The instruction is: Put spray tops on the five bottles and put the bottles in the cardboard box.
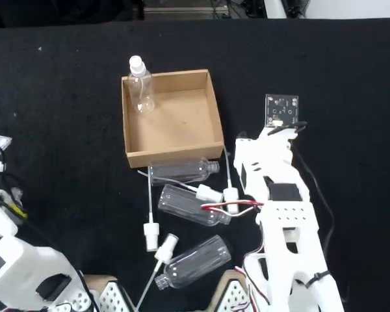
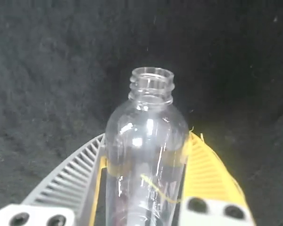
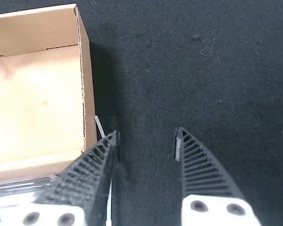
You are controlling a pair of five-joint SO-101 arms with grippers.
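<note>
Black counter. Left gripper [image 2: 148, 141] clamps an uncapped bottle [image 2: 146, 155]. Cardboard box [image 1: 175, 156] holds one capped bottle [image 1: 141, 88] in its 11 o'clock corner; spray tops [image 1: 151, 235] lie loose at its 6 o'clock. Right gripper [image 3: 146, 134] stands agape and empty at its 4 o'clock. Judged step: capping the held bottle; the right gripper must fetch a top.

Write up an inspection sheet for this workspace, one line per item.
Surface: black cloth, lying flat.
Job's things: cardboard box open; capped bottle upright in one corner of it; three uncapped bottles lying outside it; four loose spray tops among them.
Clutter: nothing seen.
Grippers: left claw shut on held bottle, which has no top; right claw open above the cloth beside the box.
Cables: red and white wires at the right arm.
Surroundings: unclear shapes past the cloth's far edge.
</note>
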